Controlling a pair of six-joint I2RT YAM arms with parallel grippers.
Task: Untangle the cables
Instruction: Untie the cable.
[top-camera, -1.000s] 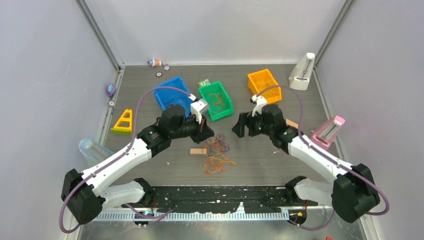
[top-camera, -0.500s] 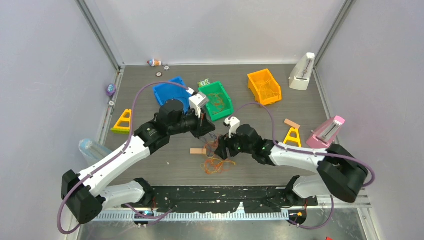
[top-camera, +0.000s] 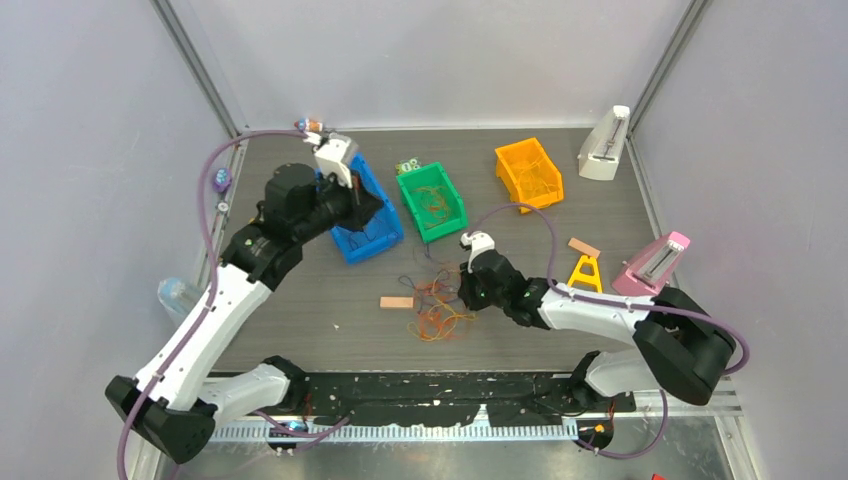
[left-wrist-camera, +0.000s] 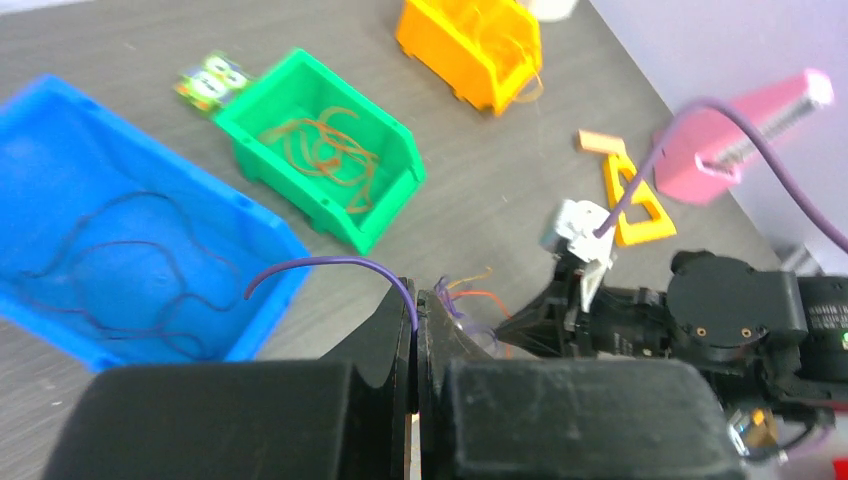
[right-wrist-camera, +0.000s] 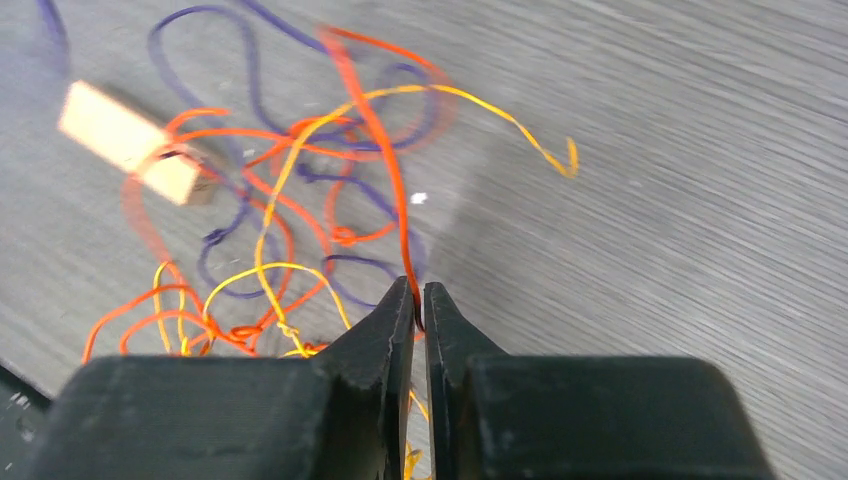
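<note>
While the left gripper (left-wrist-camera: 415, 305) pinches a purple wire (left-wrist-camera: 320, 262) by the blue box (left-wrist-camera: 90, 170), the right gripper (right-wrist-camera: 420, 300) pinches a red wire (right-wrist-camera: 372, 125)

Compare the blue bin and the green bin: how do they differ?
The blue bin holds dark purple cables; the green bin holds orange cables. In the top view the left arm hides part of the blue bin, while the green bin is fully visible. Both are open-topped bins.
</note>
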